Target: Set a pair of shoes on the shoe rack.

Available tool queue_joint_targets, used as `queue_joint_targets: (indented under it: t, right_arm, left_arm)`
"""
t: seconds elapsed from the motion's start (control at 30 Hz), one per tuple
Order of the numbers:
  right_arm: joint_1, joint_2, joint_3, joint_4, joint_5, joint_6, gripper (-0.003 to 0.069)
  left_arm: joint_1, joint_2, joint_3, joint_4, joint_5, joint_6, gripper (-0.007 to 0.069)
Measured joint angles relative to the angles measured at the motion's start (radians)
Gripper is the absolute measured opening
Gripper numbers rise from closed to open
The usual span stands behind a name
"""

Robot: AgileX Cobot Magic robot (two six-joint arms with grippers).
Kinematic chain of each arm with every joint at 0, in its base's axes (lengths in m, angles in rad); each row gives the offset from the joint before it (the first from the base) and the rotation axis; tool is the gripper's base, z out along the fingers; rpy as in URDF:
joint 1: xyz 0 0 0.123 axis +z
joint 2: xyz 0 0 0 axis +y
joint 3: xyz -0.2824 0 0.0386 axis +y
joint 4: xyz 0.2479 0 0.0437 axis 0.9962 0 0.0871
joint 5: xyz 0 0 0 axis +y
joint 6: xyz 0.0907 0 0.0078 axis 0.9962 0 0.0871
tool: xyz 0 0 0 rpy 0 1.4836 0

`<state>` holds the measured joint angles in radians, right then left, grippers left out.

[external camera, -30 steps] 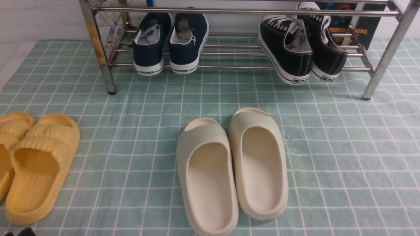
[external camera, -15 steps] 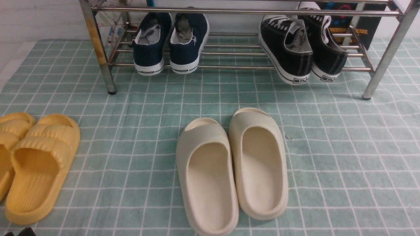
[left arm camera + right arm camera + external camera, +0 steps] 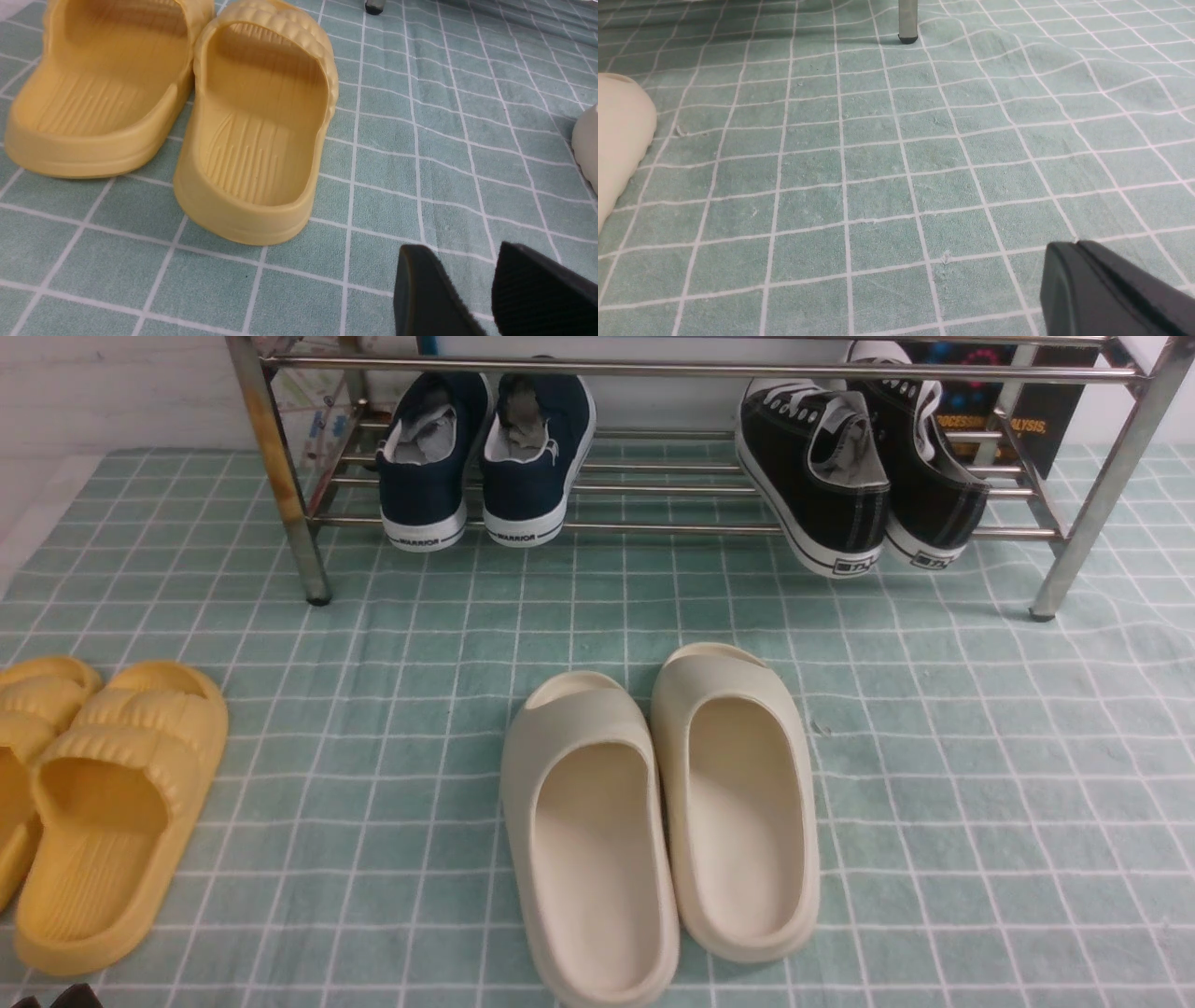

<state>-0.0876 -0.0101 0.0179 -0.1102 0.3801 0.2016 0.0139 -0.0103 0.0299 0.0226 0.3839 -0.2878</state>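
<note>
The pair of shoes, two black canvas sneakers (image 3: pixel 826 490) (image 3: pixel 934 485) with white soles, rests on the lower rods of the shoe rack (image 3: pixel 653 528) at its right end. Their heels overhang the front rod, and the left one leans. In the left wrist view my left gripper (image 3: pixel 460 249) is open over bare cloth, with nothing between its fingers, beside the yellow slippers. In the right wrist view my right gripper (image 3: pixel 1073 247) is shut and empty, low over the cloth. Both are far from the rack.
Navy WARRIOR sneakers (image 3: pixel 485 457) sit on the rack's left part. Cream slides (image 3: pixel 663 812) lie mid-floor and yellow slippers (image 3: pixel 103 803) at the left, all on a green checked cloth (image 3: pixel 980 756). The rack's rust-stained leg (image 3: pixel 271 448) and its right leg (image 3: pixel 1092 504) stand on the cloth.
</note>
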Motion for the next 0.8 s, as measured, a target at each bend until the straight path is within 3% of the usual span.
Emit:
queue_joint_targets:
  t: [0.8]
  right_arm:
    - [0.000, 0.000, 0.000, 0.000, 0.000, 0.000, 0.0008]
  left_arm:
    - [0.000, 0.000, 0.000, 0.000, 0.000, 0.000, 0.0239]
